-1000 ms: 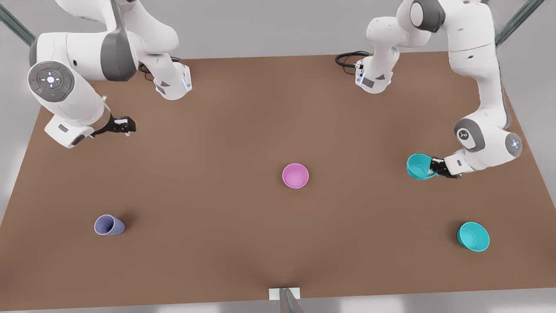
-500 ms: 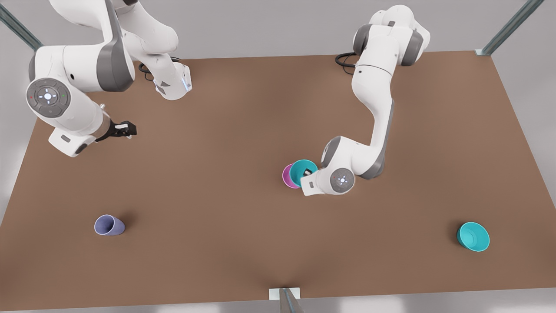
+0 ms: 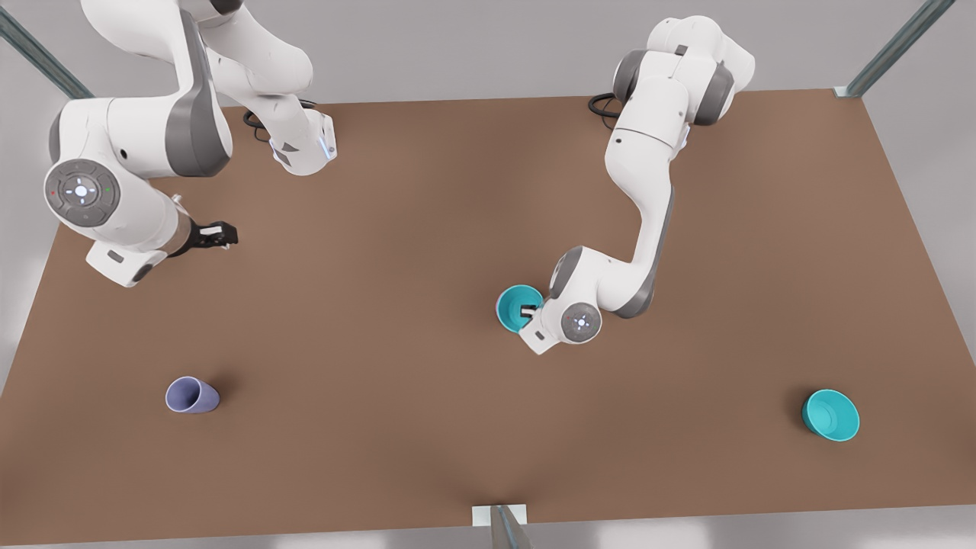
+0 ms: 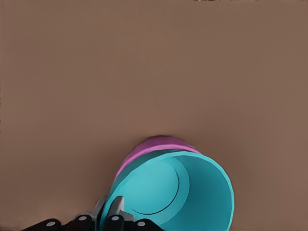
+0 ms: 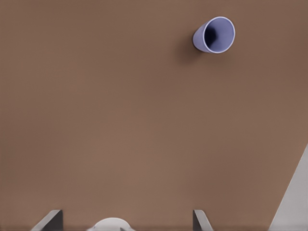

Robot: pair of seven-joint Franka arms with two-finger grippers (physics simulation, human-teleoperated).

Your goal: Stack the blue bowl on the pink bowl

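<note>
From where I stand, the arm on the front view's right is the left arm, and its left gripper (image 3: 526,311) is clamped on the near wall of the small round teal plastic blue bowl (image 3: 517,305), one finger inside the rim and one outside. That bowl sits right over the middle of the brown table (image 3: 396,229), squarely above the small round pink plastic bowl (image 4: 159,145), which peeps out as a magenta crescent behind the teal rim in the left wrist view. The two rims look nested or nearly so; I cannot tell whether the teal base is fully seated or tilted a little.

What matters for the next move, as I judge it, is that the pink bowl lies directly beneath the held one, so the fingers need only let go and lift straight up, away from the rim they pinch.

The right gripper (image 3: 216,235) hangs over the table at the front view's left, well apart from both bowls, waiting; its fingers look spread wide, holding nothing. A second teal plastic bowl (image 3: 830,415) and a lavender-blue plastic cup (image 3: 191,395) rest far off near the front edge, the cup standing upright.
</note>
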